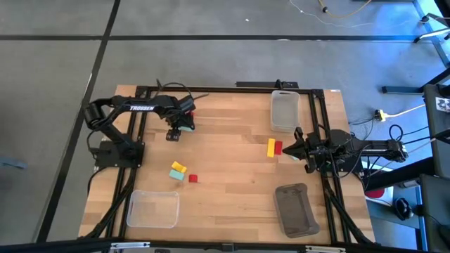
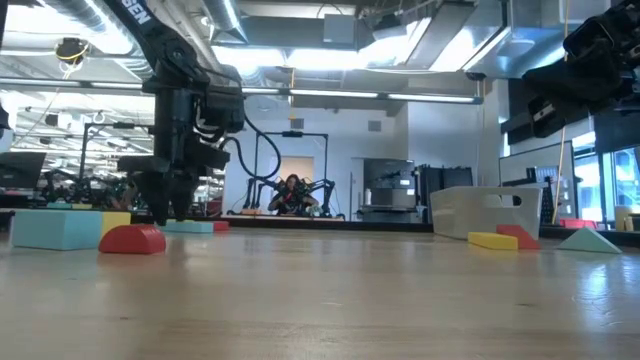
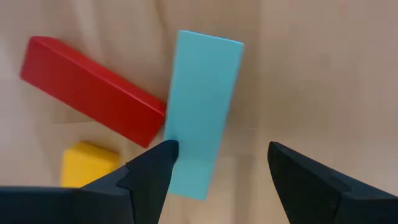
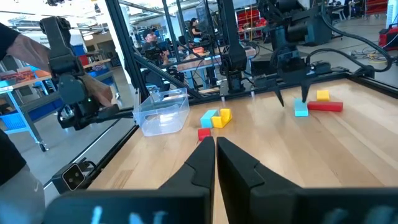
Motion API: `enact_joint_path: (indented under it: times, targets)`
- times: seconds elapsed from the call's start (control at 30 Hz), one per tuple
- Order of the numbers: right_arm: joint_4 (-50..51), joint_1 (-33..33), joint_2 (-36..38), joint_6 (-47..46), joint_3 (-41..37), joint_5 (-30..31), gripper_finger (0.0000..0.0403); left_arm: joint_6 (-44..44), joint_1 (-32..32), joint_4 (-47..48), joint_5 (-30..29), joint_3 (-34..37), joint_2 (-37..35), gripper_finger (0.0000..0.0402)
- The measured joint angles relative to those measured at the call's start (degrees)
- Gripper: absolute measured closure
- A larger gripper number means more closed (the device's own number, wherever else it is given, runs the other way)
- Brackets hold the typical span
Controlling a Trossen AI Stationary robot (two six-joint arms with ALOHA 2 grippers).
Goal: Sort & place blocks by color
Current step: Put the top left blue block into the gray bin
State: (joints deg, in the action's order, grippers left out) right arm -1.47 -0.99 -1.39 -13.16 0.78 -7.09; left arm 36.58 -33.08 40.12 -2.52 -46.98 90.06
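Note:
My left gripper [image 1: 180, 129] is open near the table's far-left part, fingers pointing down over a cluster of blocks. In the left wrist view, my left gripper [image 3: 217, 168] straddles one end of a pale teal bar [image 3: 202, 112]. A red bar [image 3: 93, 93] and a yellow cube [image 3: 87, 165] lie beside it on the wood. I see no hold. My right gripper [image 1: 290, 145] is shut at the right side, its tips [image 4: 215, 146] well above the table. It sits next to a yellow bar [image 1: 271, 147] and a red block [image 1: 278, 147].
A yellow [image 1: 178, 167], a teal [image 1: 177, 175] and a red block [image 1: 193, 178] lie left of centre. Clear bins stand at the far right [image 1: 284, 111] and near left [image 1: 152, 209], a grey bin [image 1: 295, 209] at the near right. A teal wedge [image 2: 590, 240] lies by the right gripper.

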Motion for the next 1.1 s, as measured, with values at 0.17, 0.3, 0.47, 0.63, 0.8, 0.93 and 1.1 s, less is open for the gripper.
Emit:
enact_joint_path:
  times: [0.17, 0.3, 0.47, 0.63, 0.8, 0.93, 1.1]
  targets:
    - [0.0, 0.0, 0.0, 0.0, 0.0, 0.0, 0.0382, 0.0, 0.0, -0.7, -1.0, 0.0, 0.1, 0.0146]
    - [0.0, 0.0, 0.0, 0.0, 0.0, 0.0, 0.0382, 0.0, -0.1, -0.3, 1.2, 0.3, -2.0, 0.0147]
    - [0.0, 0.0, 0.0, 0.0, 0.0, 0.0, 0.0382, 1.5, 0.0, 3.0, 3.4, 0.3, -2.7, 0.0150]
    - [0.0, 0.0, 0.0, 0.0, 0.0, 0.0, 0.0382, -0.3, 0.8, 3.2, 1.0, 0.3, -3.4, 0.0150]
    - [0.0, 0.0, 0.0, 0.0, 0.0, 0.0, 0.0382, 1.3, 0.0, 2.0, -1.5, 0.3, -4.7, 0.0152]
    - [0.0, 0.0, 0.0, 0.0, 0.0, 0.0, 0.0382, 3.3, -2.1, 0.4, -2.7, 0.3, -4.0, 0.0153]
    - [0.0, 0.0, 0.0, 0.0, 0.0, 0.0, 0.0382, 4.6, -4.0, -1.6, -1.9, 0.5, -2.6, 0.0153]
